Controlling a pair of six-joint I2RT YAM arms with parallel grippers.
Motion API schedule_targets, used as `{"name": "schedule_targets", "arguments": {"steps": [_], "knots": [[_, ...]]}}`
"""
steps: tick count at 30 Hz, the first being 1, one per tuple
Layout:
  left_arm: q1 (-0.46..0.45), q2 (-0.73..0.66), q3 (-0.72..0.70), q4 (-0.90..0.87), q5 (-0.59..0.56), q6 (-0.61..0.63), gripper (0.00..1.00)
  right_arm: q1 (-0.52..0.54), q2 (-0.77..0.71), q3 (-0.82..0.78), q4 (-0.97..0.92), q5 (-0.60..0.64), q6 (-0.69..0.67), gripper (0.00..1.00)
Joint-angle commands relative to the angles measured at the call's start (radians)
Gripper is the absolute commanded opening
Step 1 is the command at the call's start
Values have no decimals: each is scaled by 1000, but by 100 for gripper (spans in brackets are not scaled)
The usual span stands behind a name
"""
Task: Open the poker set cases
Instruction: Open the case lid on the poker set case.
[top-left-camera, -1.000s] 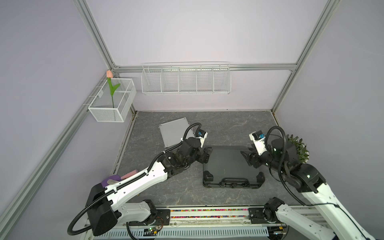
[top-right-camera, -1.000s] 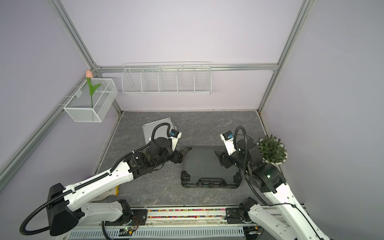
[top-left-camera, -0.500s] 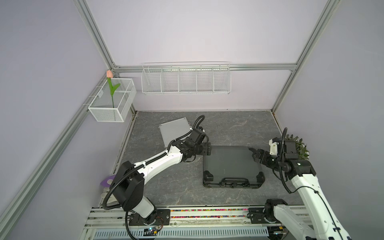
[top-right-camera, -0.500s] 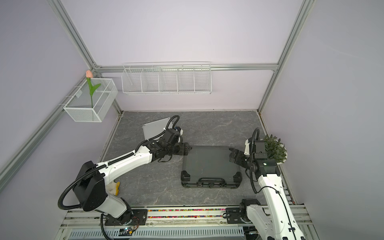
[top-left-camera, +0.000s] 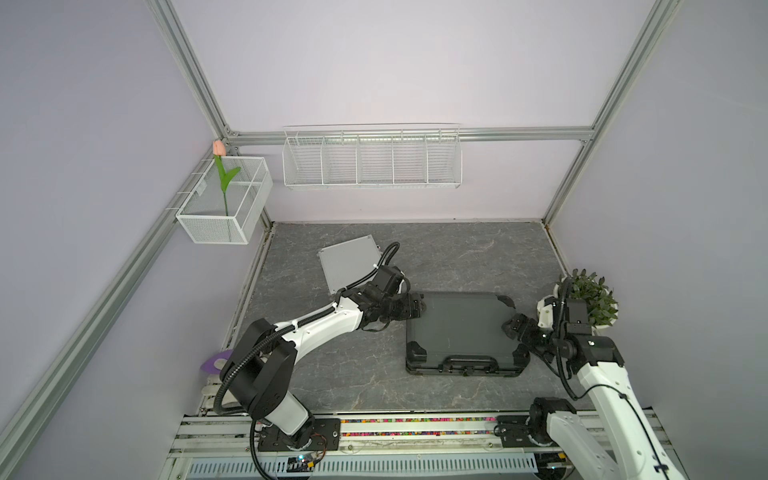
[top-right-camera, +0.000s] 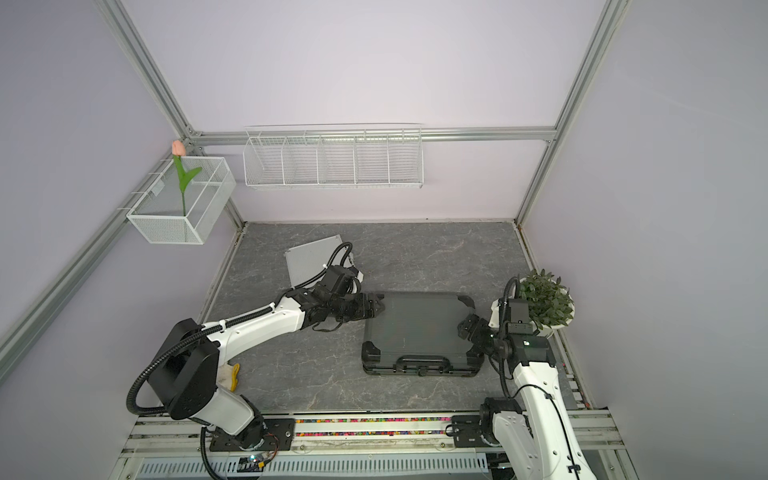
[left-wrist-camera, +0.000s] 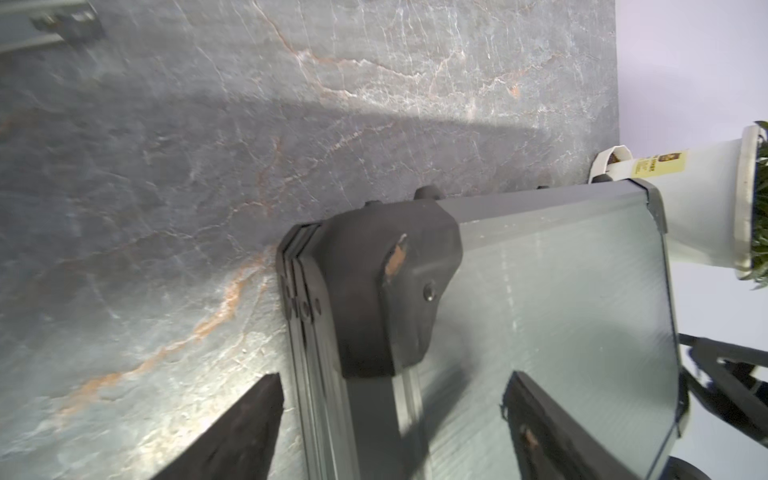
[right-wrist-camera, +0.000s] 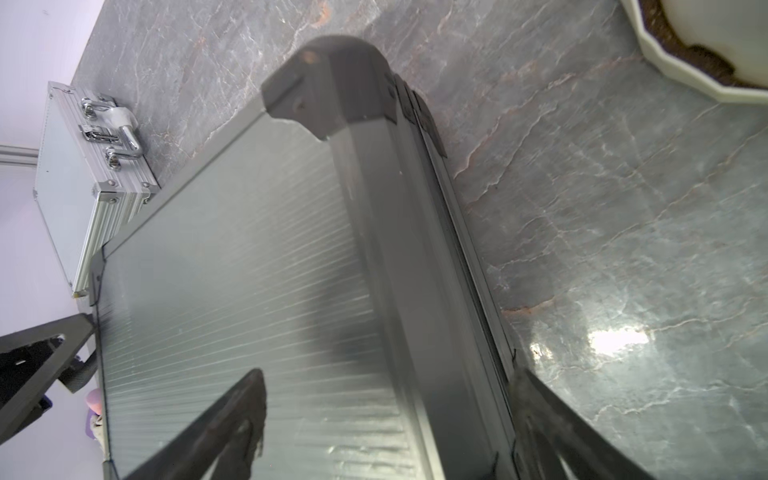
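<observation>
The large dark grey case (top-left-camera: 461, 328) (top-right-camera: 419, 328) lies flat and closed at mid-table, with its handle (top-left-camera: 465, 365) toward the front. In both top views the small silver case (top-left-camera: 349, 262) (top-right-camera: 311, 259) lies closed behind it to the left; its latches show in the right wrist view (right-wrist-camera: 83, 187). My left gripper (top-left-camera: 415, 307) (left-wrist-camera: 393, 376) is open and straddles the dark case's left edge near the rear corner guard (left-wrist-camera: 390, 282). One finger is over the table and one over the lid. My right gripper (top-left-camera: 513, 328) (right-wrist-camera: 388, 374) is open astride the right edge.
A potted plant (top-left-camera: 590, 299) (left-wrist-camera: 698, 208) stands just right of the dark case, close to my right arm. White wire baskets (top-left-camera: 372, 158) hang on the back wall and on the left wall (top-left-camera: 224, 208), the latter with a tulip. A purple object (top-left-camera: 214, 361) lies at the table's left front edge.
Both arms came down from a raised pose to the dark case's sides. The right gripper shifted outward to the right edge. The case has not moved.
</observation>
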Motion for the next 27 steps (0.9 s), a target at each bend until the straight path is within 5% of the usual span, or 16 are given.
{"name": "schedule_targets", "arguments": {"steps": [1, 27], "knots": [[7, 7, -31, 55, 52, -60, 86, -12, -23, -36, 57, -26, 60, 90], [8, -77, -77, 153, 169, -185, 87, -45, -92, -105, 170, -229, 184, 89]]}}
